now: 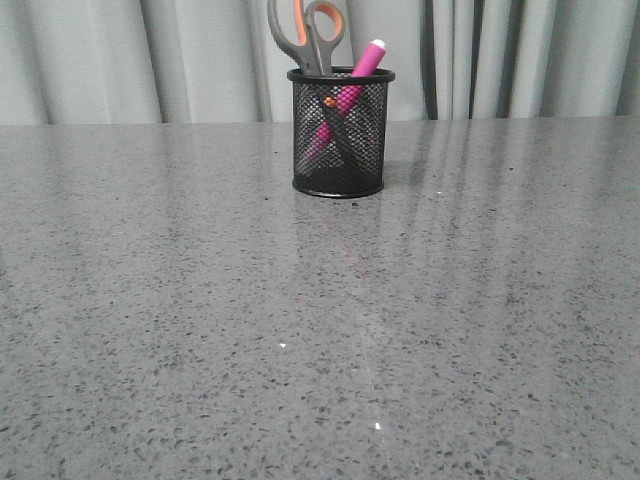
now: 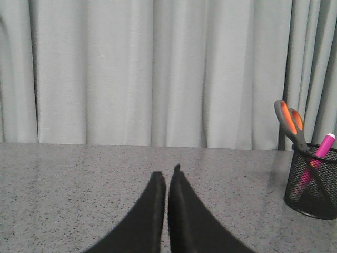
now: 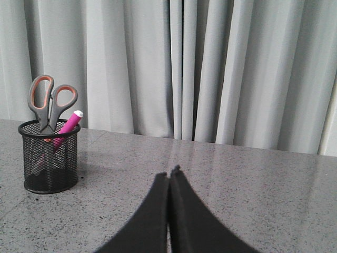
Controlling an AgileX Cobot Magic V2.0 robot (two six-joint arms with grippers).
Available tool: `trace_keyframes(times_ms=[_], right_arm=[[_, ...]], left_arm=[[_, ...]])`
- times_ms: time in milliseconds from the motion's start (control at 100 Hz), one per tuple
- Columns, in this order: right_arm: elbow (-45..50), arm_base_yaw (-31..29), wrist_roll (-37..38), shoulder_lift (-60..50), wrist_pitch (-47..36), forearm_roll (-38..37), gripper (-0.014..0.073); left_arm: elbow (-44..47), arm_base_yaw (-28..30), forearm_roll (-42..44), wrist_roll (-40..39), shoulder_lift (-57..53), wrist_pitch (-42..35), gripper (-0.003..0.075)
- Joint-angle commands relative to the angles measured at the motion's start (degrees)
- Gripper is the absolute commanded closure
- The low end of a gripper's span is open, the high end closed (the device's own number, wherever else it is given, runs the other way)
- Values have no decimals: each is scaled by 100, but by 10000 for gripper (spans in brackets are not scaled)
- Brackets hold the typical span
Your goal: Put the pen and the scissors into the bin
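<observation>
The bin [image 1: 340,140] stands upright on the grey table [image 1: 320,330], in front of the curtain [image 1: 200,60]. Inside the bin, the scissors [image 1: 312,35] sit blades down with handles above its rim, and the pen [image 1: 362,68] leans across them. Well away from the bin, the left gripper [image 2: 167,174] and right gripper [image 3: 169,174] hang pressed together, holding nothing.

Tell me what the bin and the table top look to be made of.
Bin: black wire mesh, likely painted metal; its contents show through the weave, rim and base solid.
Table: grey speckled stone or stone-look laminate, polished; it mirrors the curtain folds.
</observation>
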Motion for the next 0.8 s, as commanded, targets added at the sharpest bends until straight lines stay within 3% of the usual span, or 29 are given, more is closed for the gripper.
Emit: trace_keyframes(times_ms=[0, 70, 120, 170, 290, 360, 410, 790], right_arm=[[-151, -23, -35, -59, -389, 7, 662], [-151, -23, -35, -59, -389, 7, 662], [-151, -23, -35, -59, -389, 7, 662], [-151, -23, -35, -59, -389, 7, 662], [-151, -23, -35, -59, -389, 7, 662], [-151, -23, -35, -59, -389, 7, 662], [-151, -23, -35, -59, -389, 7, 662], [-151, -23, -35, -59, -389, 7, 662]], left_arm=[[-149, 15, -68, -17, -55, -2, 739], [-149, 15, 252, -89, -55, 9, 739], [-149, 15, 805, -621, -55, -52, 739], [-149, 15, 1801, -1685, -55, -163, 739], [-149, 15, 5613, -5357, -55, -353, 739], [-149, 15, 7154, -6660, -55, -399, 739], [-118, 15, 7535, -7121, -55, -399, 739], [851, 15, 7961, -7697, -190, -830, 739]])
